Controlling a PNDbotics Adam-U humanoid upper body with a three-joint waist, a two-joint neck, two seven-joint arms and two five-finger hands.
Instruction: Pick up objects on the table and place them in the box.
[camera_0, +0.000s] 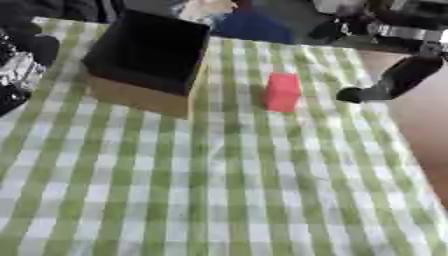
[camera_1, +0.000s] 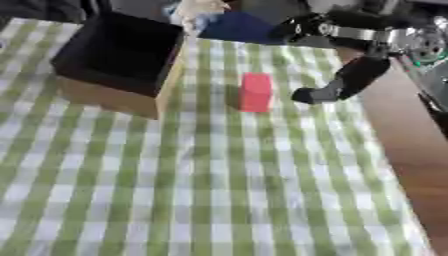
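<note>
A red block stands upright on the green checked tablecloth, right of the box. The box has tan cardboard walls and a black inside, and I see nothing in it. My right hand comes in from the upper right and hangs a little right of the block, apart from it, its black fingers relaxed and pointing towards the block with nothing in them. My left hand shows only in part at the left edge, beside the box, too blurred to read.
The table's right edge runs diagonally, with a brown surface beyond it. Something dark blue lies past the far edge behind the box. The near half of the cloth is bare checks.
</note>
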